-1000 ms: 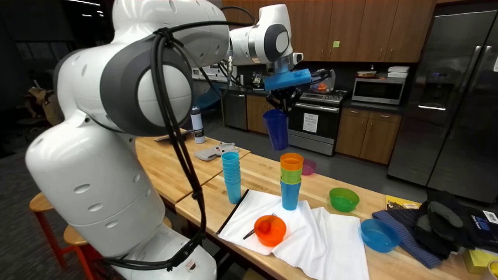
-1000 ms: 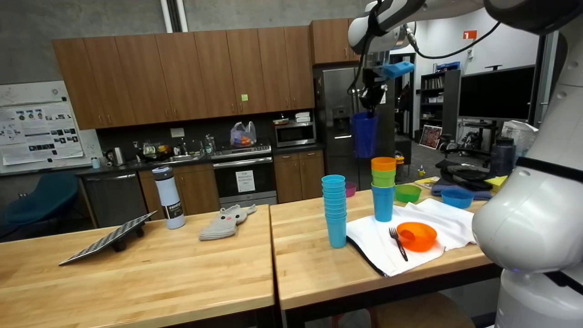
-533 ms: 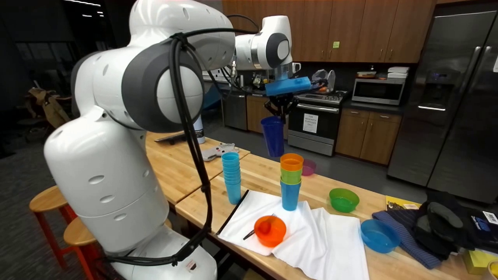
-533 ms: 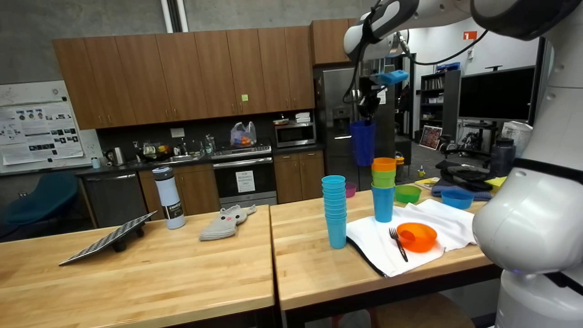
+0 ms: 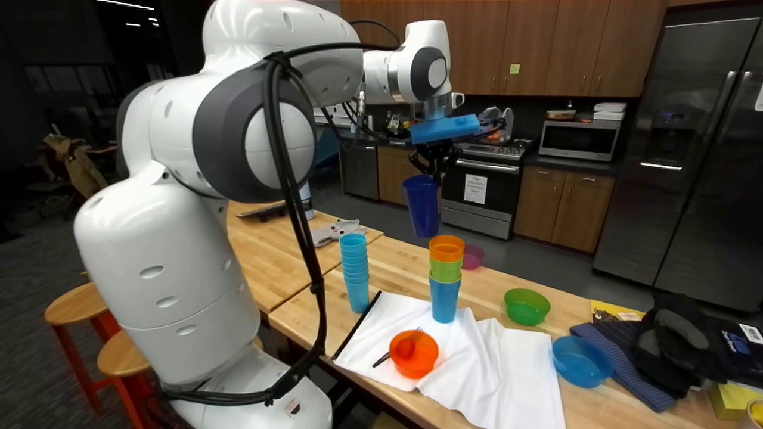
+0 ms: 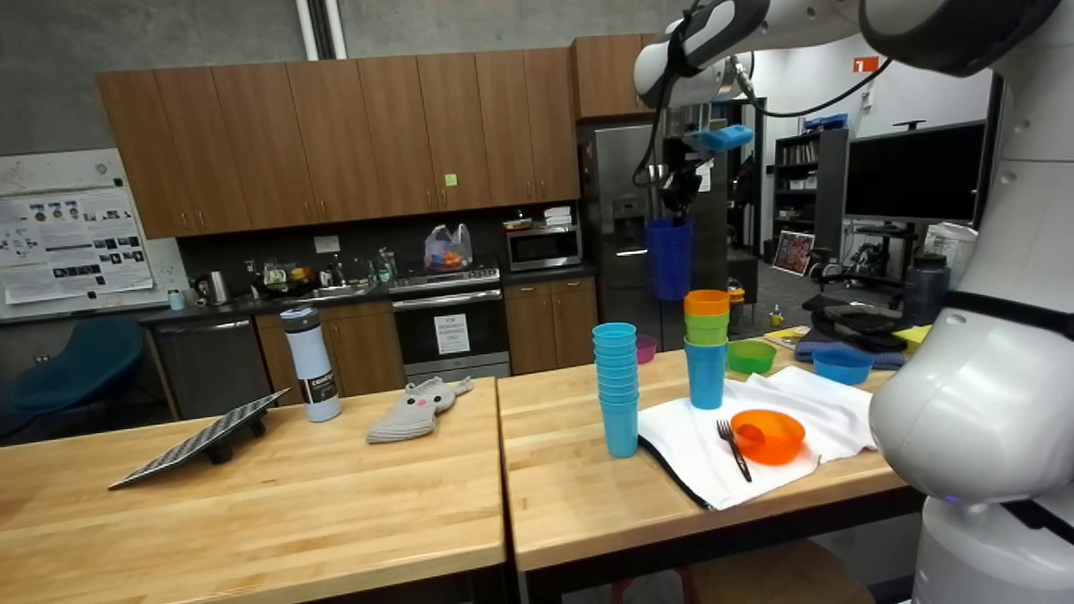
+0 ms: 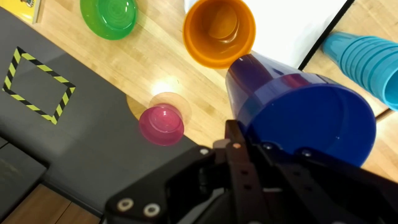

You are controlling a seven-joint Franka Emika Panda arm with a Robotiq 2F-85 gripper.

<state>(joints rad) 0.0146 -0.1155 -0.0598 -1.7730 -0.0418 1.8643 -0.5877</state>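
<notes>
Just below the tool (image 7: pixel 245 137), the dark blue cup (image 7: pixel 306 116); pinched at its rim.

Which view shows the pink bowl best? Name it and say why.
The wrist view: the pink bowl looks largest there, seen from above, inside and rim unobstructed. Both exterior views show it small and partly hidden, behind the orange-topped stack or the light-blue stack.
</notes>
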